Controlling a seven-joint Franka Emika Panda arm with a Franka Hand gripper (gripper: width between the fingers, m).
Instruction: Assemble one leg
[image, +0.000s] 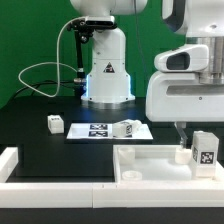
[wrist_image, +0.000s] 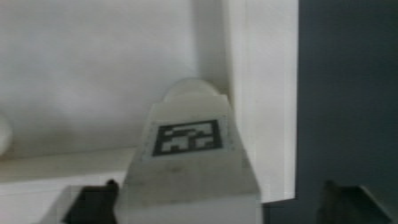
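The leg (wrist_image: 187, 140) is a small white plastic block with flat matte faces, and its far end narrows to a blunt tip. On the face turned toward the wrist camera it carries a square black-and-white marker tag. In the exterior view the leg (image: 203, 150) stands upright at the 3 o'clock end of the panel (image: 150, 165), directly below the arm (image: 185, 90). The panel is a large white square board with a raised rim and a smooth, slightly glossy surface.

In the wrist view the leg sits between the two dark fingers (wrist_image: 89, 203) of the gripper (wrist_image: 217, 205). The jaws stand apart. One finger is right beside the leg's side, though the blur hides whether they touch. Black table shows between the leg and the other finger, so the leg is not clamped.

In the exterior view the table (image: 40, 150) is flat matte black. The marker board (image: 95, 131), a thin white sheet printed with tags, lies at about 10 o'clock from the leg, well apart from it. A second block (image: 125, 128), white and tagged, lies tilted on the board's 3 o'clock edge. A third block (image: 54, 124) rests on the bare table just off the board's 9 o'clock end. The arm's rounded white base (image: 107, 75) stands at 12 o'clock from the board.
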